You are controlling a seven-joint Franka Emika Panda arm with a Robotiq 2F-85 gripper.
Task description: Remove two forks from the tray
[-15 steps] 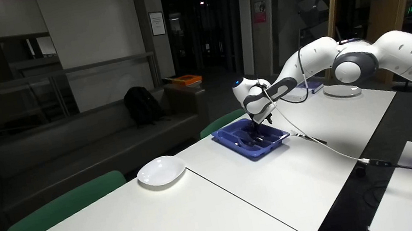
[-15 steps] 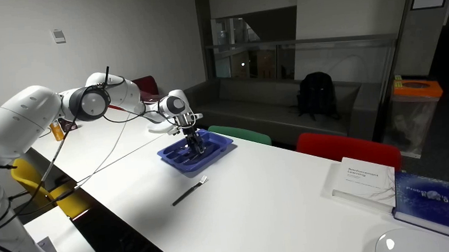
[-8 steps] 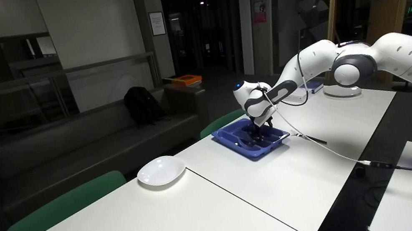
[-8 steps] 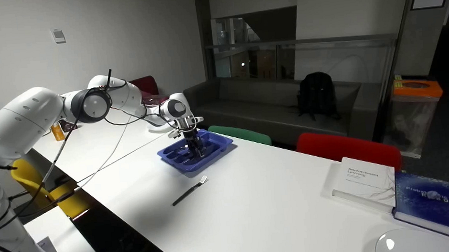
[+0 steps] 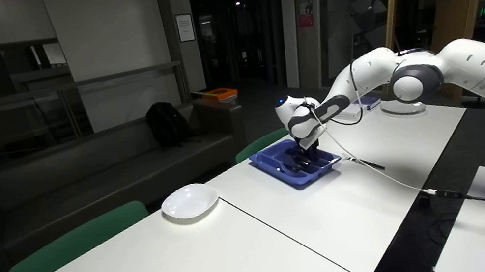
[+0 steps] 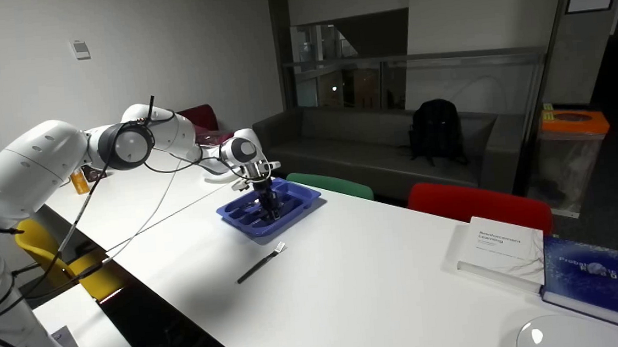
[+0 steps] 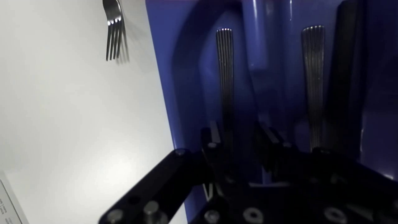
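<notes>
Wrist view: the ribbed grey metal handle [image 7: 226, 62] runs into shadow between the jaws; I cannot establish its head or any contact. The jaws hide the lower end of a second ribbed metal handle [image 7: 314, 71]. The top edge crops the rectangular blue plastic tray [image 7: 186, 77] and the black-handled metal fork [image 7: 114, 34]. A white book [image 7: 9, 205], cut at lower left, bears illegible print. In an exterior view, the bottom edge cuts a round white plate [image 6: 575, 334].

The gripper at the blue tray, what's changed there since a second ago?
The gripper has moved down, lower into the blue tray, and its jaws have drawn closer together. In the wrist view they stand apart, either side of a ribbed metal handle; nothing looks gripped or let go. The blue tray, the fork on the table and the white plate stayed put.
</notes>
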